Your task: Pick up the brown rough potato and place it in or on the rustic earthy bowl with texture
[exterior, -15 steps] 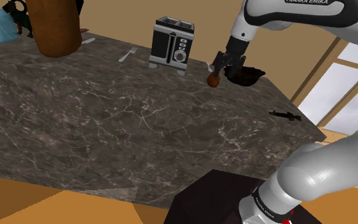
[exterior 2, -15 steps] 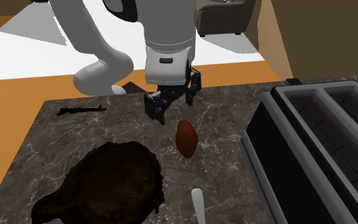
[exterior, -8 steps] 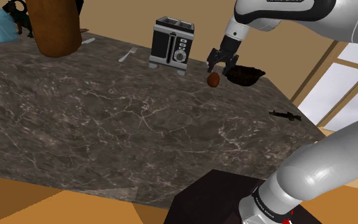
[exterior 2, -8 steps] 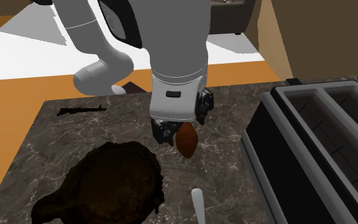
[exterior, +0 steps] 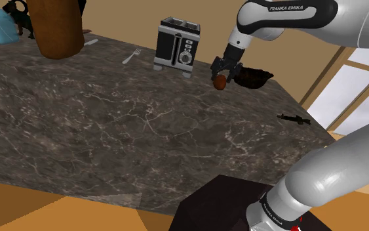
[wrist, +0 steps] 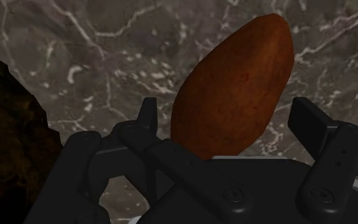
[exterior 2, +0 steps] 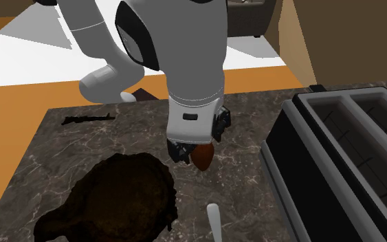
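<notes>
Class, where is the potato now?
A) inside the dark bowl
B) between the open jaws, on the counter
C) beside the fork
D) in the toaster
B: the potato sits on the counter between spread jaws, beside the dark bowl.
</notes>
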Controlling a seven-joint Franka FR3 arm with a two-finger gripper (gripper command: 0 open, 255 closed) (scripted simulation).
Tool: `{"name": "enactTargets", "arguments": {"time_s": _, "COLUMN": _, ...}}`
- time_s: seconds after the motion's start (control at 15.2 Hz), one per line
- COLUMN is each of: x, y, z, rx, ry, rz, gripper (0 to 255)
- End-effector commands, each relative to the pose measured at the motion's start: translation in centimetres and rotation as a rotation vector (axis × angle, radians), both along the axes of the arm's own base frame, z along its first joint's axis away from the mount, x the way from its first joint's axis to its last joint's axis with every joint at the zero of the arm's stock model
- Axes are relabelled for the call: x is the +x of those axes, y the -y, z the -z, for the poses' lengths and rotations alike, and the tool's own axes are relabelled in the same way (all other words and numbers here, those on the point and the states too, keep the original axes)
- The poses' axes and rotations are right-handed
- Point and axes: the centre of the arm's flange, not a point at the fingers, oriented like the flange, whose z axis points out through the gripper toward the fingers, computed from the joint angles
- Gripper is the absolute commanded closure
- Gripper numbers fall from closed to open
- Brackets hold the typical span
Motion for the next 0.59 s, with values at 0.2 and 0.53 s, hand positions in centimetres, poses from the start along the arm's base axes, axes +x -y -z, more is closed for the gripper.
{"name": "enactTargets", "arguments": {"time_s": 0.2, "x": 0.02, "y": 0.01, "z": 0.06, "rx": 0.000, "ry": 0.000, "rz": 0.000, "gripper": 0}}
{"name": "enactTargets", "arguments": {"time_s": 0.53, "x": 0.02, "y": 0.00, "z": 0.06, "rx": 0.000, "ry": 0.000, "rz": 0.000, "gripper": 255}}
